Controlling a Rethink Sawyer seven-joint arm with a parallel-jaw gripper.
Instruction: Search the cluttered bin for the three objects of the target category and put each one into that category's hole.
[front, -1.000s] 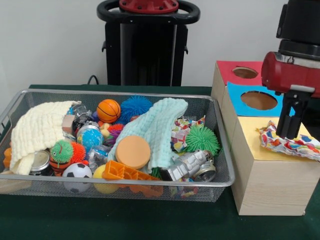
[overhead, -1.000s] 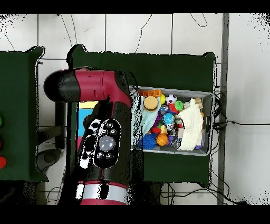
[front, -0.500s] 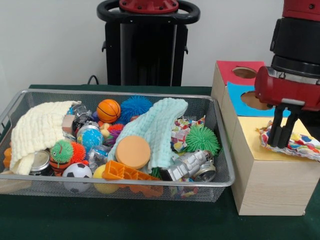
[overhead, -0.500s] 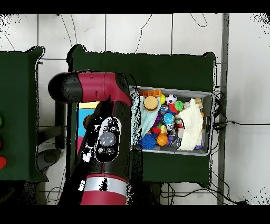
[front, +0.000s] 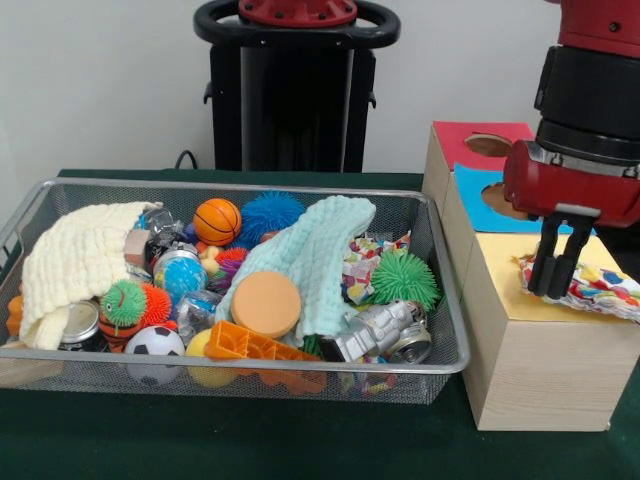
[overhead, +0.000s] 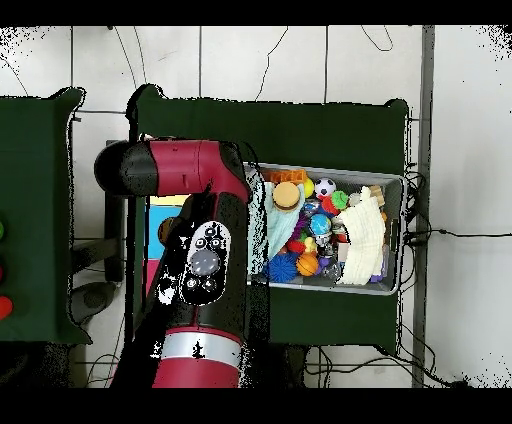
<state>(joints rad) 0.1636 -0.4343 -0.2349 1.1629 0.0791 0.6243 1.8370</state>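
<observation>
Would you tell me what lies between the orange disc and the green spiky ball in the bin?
In the front view, the light blue cloth drapes between the orange disc and the green spiky ball.

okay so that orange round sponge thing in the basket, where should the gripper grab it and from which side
Grip the orange disc across its rim, coming straight down from above. It lies nearly flat on top of the pale green cloth, its round face up and uncovered, so the jaws could probably straddle it. The orange grid toy crowds its front edge.
</observation>
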